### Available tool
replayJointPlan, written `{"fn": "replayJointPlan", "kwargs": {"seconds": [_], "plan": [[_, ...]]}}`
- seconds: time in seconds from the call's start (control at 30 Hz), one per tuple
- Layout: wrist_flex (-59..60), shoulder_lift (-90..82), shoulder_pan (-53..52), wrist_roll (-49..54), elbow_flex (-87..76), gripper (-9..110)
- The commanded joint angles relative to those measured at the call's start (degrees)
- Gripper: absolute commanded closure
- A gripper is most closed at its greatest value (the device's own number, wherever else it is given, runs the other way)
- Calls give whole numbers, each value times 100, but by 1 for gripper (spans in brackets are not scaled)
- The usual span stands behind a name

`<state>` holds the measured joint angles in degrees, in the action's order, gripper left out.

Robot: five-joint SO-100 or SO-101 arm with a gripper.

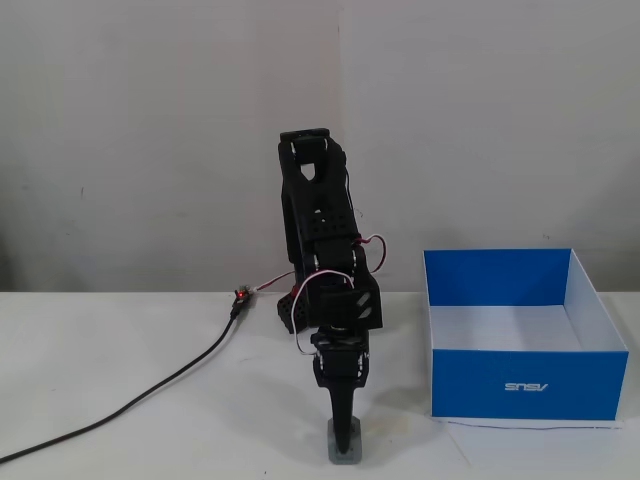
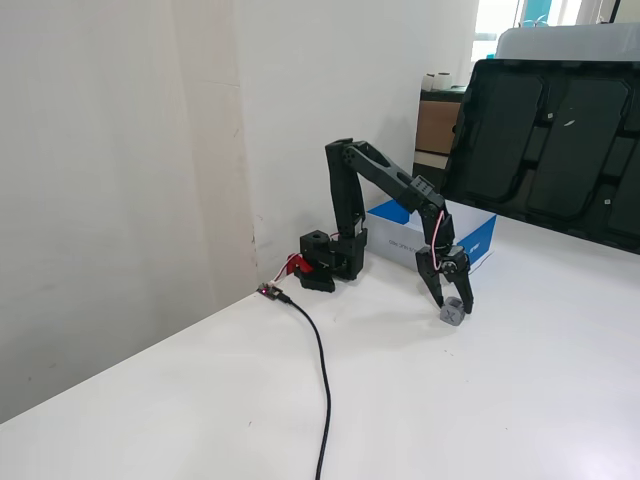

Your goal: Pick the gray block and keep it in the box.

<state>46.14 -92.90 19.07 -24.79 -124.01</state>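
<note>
The black two-finger gripper (image 2: 451,308) reaches down to the white table (image 2: 400,400), its fingers straddling the small gray plastic cube (image 2: 452,312). Behind it sits the shallow bright blue cardboard box (image 2: 478,241), near the arm's base.

Both cameras stand still, off the arm. One fixed view sits well above the table, facing the arm (image 1: 325,290) head-on with a plain wall behind; the gripper (image 1: 342,447) reaches toward the lens, the box (image 1: 525,385) stands at the right and the cable (image 1: 150,395) runs off to the left. The other fixed view stands higher and farther back, off to one side, looking down across the table (image 2: 420,420) so the arm (image 2: 385,190) shows in profile against the corner of the wall, with the box (image 2: 480,240) behind it. Both fixed views share the arm, gripper (image 2: 452,305), block (image 2: 452,312), box, cable (image 2: 322,370) and the table around them.
</note>
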Motion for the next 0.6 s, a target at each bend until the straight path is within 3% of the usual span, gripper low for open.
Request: {"fn": "replayJointPlan", "kwargs": {"seconds": [0.0,0.33,0.57], "plan": [[-70,-44,18,-26,360,92],[0,-167,9,-26,413,100],[738,-1433,70,9,853,100]]}}
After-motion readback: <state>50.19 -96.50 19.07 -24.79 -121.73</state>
